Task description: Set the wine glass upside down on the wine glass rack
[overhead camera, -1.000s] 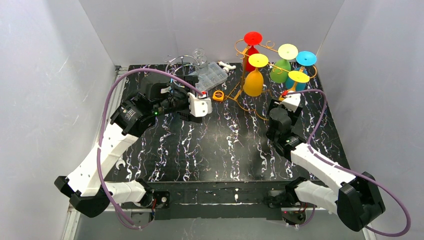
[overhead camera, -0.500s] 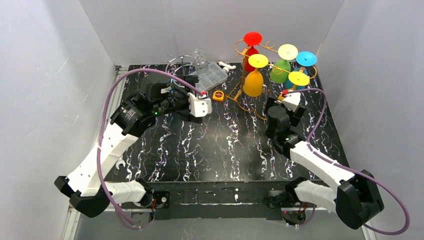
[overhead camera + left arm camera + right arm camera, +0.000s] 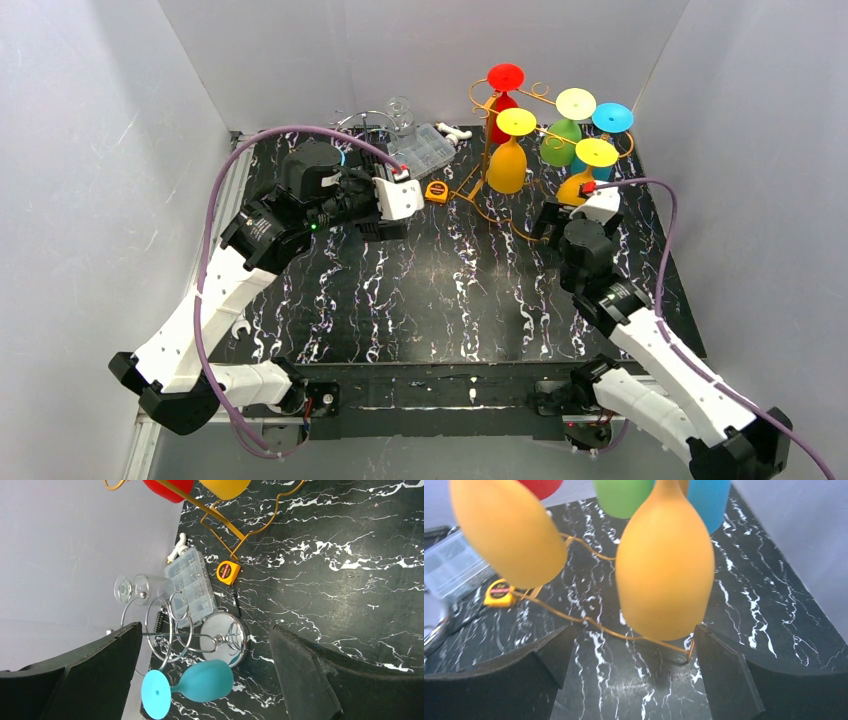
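A black marbled table (image 3: 450, 300) carries a gold wire rack (image 3: 487, 150) at its far right, hung with coloured glasses. An orange wine glass (image 3: 665, 565) hangs there upside down, framed by the right gripper (image 3: 634, 630), whose fingers are spread wide and clear of it. The glass looks light, stiff and slick, so the bowl seems the safest place to hold. Only the left wrist view, past the equally spread left gripper (image 3: 205, 630), shows a teal glass (image 3: 202, 681) hanging upside down.

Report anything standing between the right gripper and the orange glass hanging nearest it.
Nothing visible does. The orange glass hangs upside down straight ahead of the open right gripper, with a gap showing on either side. Only a foot wire of the gold rack runs low across the table beneath it.
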